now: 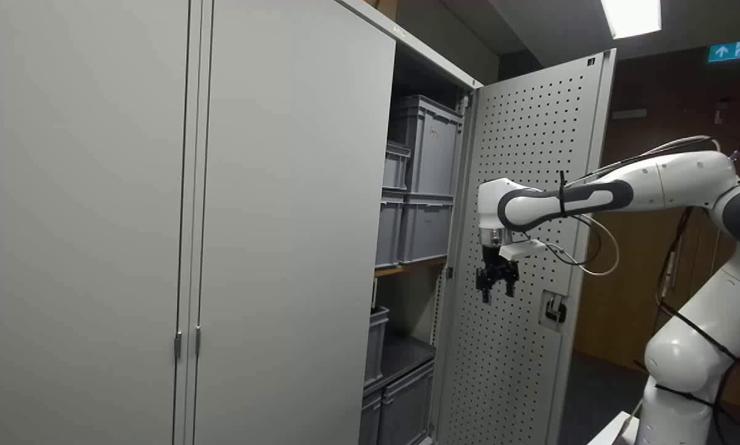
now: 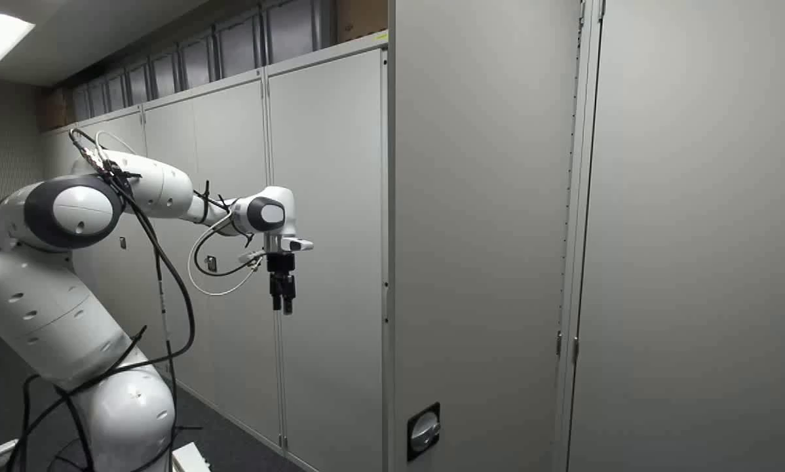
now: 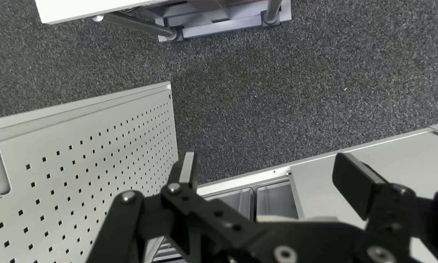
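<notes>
Door (image 1: 506, 334) is jutting from the side edge of the cupboard (image 1: 435, 57), with the claw (image 1: 498, 293) hanging near, empty.
The door's holed face is facing the claw, the latch (image 1: 553, 309) is sitting by the free edge, and bins (image 1: 428, 228) are standing inside the cupboard. In the wrist view the pads (image 3: 187, 168) are standing wide apart, holding nothing, and both exterior views are showing the claw pointing down, apparently touching nothing. Good handling, as I judge it, is calling for slow, small wrist moves, since a pad could be catching in a hole or on the latch. Any push would probably be going smoothest near the free edge, away from the hinged side.
</notes>
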